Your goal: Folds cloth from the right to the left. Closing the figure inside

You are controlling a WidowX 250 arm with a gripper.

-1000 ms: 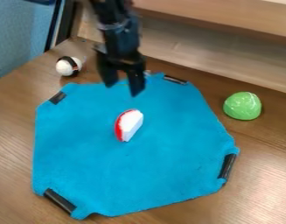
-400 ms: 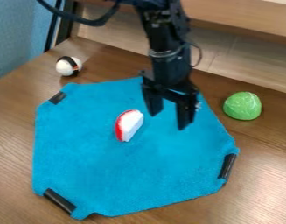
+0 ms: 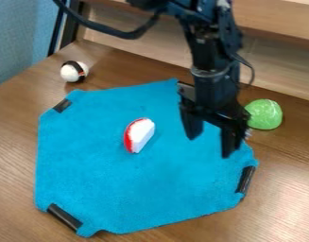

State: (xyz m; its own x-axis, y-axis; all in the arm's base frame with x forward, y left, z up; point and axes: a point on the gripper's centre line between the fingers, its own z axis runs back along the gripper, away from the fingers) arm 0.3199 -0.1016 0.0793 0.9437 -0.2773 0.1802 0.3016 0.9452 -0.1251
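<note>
Open pincer [image 3: 210, 145] above blue cloth [image 3: 137, 189]

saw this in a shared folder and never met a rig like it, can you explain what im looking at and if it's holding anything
It's a black robot arm, seen by one fixed camera that looks down at a slant. All the pictures come from that camera. The arm enters from the top edge, and its two-fingered hand hangs over the right part of a blue cloth with black strips at its corners. The hand is open, with nothing between its fingers. On the cloth lies a red and white wedge-shaped piece. Beside the cloth, on the wooden table, are a white ball with a black band and a green dome-shaped object.
</note>
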